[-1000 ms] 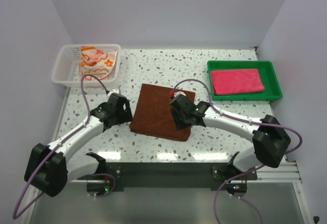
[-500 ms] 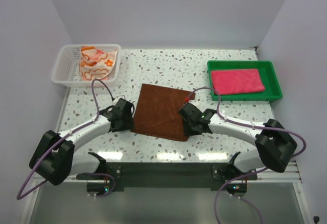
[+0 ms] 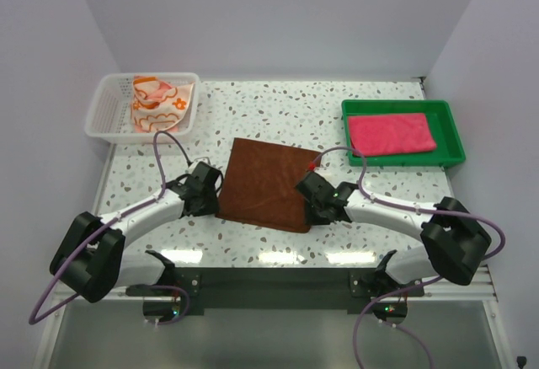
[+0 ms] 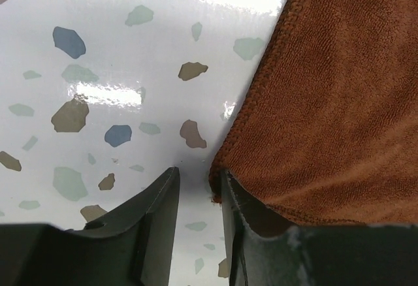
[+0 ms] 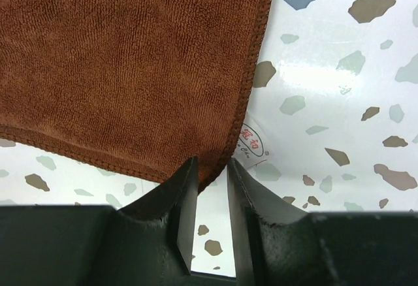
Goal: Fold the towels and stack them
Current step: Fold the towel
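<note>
Brown towel (image 3: 265, 182): near corners at left gripper (image 4: 196, 176) and right gripper (image 5: 209, 167). Both sets of fingers narrow, grip unconfirmed. Risk: left corner sits beside the gap and may escape.

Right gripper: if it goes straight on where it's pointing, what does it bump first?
The brown towel. Its near corner sits between the right gripper's fingertips, so that comes first, with the speckled table probably just beneath; depth is hard to judge.

A glossy white terrazzo-pattern table (image 3: 253, 108), flecked grey, brown and blue, stands between plain pale lilac walls (image 3: 269, 15). Overhead light leaves bright glare patches (image 3: 274, 257) along its near edge, above a dark metal frame (image 3: 269, 283).
</note>
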Available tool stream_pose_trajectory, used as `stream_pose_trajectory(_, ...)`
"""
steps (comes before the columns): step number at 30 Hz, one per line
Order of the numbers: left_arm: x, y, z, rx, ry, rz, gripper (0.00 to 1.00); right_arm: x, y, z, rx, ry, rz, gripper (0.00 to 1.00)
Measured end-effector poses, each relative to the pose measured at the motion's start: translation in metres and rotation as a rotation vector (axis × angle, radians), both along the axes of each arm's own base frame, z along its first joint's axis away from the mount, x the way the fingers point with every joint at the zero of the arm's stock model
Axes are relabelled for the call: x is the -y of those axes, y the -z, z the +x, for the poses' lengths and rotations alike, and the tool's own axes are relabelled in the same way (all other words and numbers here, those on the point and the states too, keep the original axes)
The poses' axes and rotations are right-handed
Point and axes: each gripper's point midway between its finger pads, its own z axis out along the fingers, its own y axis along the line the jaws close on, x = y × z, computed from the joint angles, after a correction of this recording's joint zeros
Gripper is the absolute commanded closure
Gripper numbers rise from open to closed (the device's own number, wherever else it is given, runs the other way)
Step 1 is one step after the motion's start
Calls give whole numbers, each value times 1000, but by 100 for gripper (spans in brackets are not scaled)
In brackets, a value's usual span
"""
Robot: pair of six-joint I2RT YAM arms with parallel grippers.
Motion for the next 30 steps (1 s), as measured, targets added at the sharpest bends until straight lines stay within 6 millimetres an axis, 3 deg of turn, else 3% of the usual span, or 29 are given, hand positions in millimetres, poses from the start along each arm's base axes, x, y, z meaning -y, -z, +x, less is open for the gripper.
stream_pose_trajectory(15, 4, 1, -1, -2, -3, -26, 89, -1, 4, -7, -33, 13, 18, 69)
stream_pose_trajectory(20, 5, 1, -1, -3, -1, -26, 100, -1, 4, -7, -33, 14, 19, 87)
stream_pose_trajectory(24, 5, 1, -1, 0, 0, -30, 100, -1, 1, -7, -28, 16, 26, 99)
stream_pose_trajectory(30, 4, -5, 0, 13, -3, -30, 100, 1, -6, -8, -17, 16, 33, 100)
